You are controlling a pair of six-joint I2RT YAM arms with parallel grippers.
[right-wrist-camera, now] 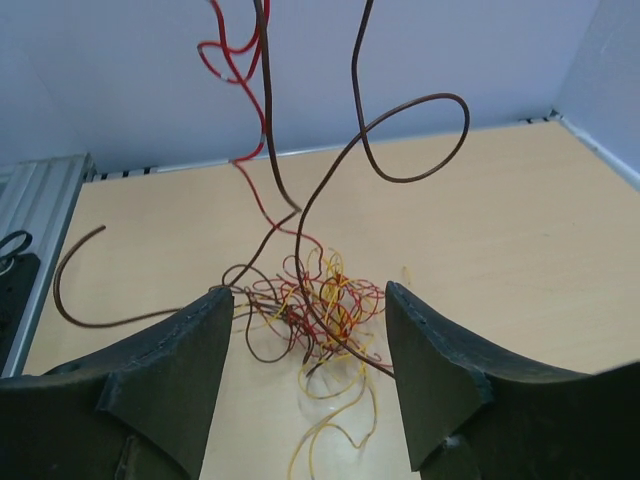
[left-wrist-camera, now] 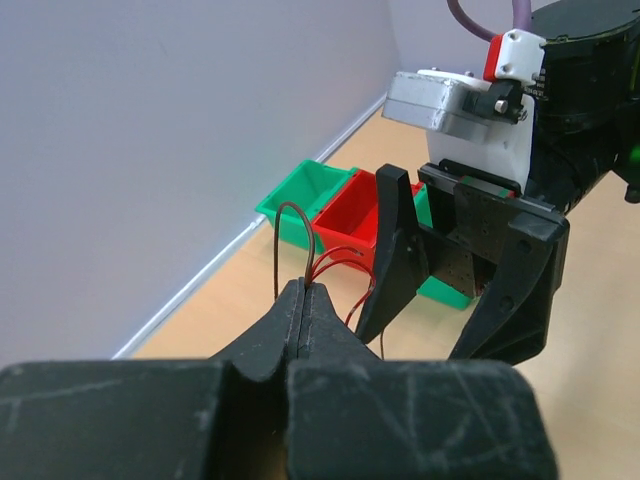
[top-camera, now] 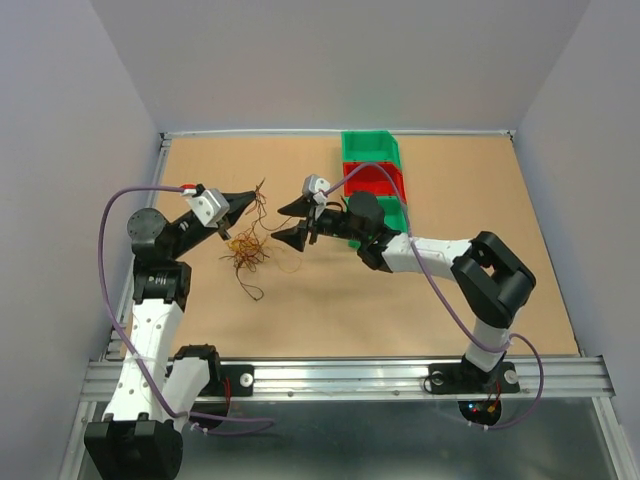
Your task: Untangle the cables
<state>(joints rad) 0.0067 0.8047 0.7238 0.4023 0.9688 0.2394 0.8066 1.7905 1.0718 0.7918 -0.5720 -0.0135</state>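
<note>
Top external view: the left black claw (top-camera: 250, 197) is clamped on thin curly brown, red and yellow wires (top-camera: 246, 250), bunched at its 6 o'clock. The right black claw (top-camera: 281, 223), apart, might grab many and tighten knots.

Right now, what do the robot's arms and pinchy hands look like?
Both the left arm and right arm are white tubes with chunky black joints, each trailing a thin purple cable. The left gripper and right gripper have black, pointy triangular fingers, plus a whitish camera box with a red clip.
</note>
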